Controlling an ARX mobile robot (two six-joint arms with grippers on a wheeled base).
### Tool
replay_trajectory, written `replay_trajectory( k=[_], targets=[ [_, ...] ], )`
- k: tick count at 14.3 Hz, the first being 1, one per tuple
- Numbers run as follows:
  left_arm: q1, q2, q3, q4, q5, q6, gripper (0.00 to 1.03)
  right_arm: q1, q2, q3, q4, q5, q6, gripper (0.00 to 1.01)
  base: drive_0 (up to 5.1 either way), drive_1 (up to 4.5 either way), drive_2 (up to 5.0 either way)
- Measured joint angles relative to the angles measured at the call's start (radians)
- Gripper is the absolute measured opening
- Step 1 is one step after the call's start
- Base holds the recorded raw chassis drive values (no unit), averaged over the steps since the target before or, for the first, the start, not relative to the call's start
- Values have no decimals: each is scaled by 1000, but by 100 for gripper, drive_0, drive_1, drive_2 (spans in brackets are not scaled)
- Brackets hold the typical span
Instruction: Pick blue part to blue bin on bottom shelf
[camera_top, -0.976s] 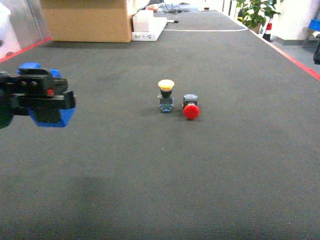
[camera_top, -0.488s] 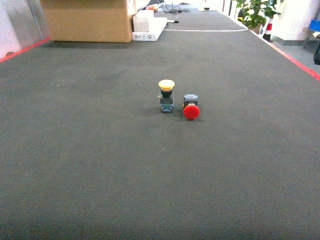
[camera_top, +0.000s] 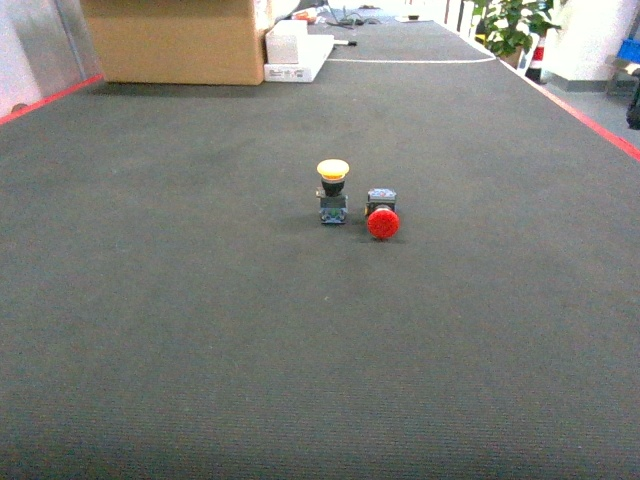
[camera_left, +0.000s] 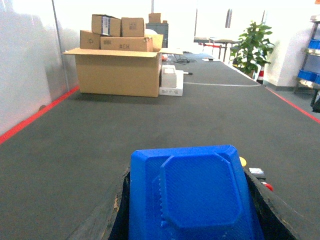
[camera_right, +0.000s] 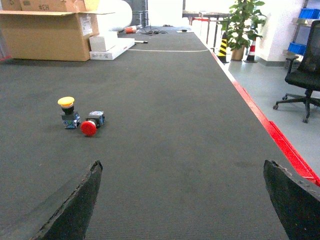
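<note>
The blue part (camera_left: 192, 195) is held clamped between the left gripper's (camera_left: 192, 210) jaws. The right gripper's (camera_right: 182, 200) jaws are spread wide apart above the worktop (camera_right: 165, 125), nothing between them.

It looks like a big workroom or storeroom. A dark grey floor mat (camera_top: 200, 330) has red edge lines. Cardboard boxes (camera_left: 119, 62) are piled up, a green plant (camera_right: 239, 22) stands nearby, and maybe an office chair (camera_right: 304, 75).
</note>
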Motion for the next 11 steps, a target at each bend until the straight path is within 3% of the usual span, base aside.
replay_trajectory(
  k=[2,11],
  targets=[
    [0,-9,0,2,-3,17,45,0,0,0,0,0,0,98,0,0,0],
    [0,-9,0,2,-3,19,45,0,0,0,0,0,0,98,0,0,0]
  ],
)
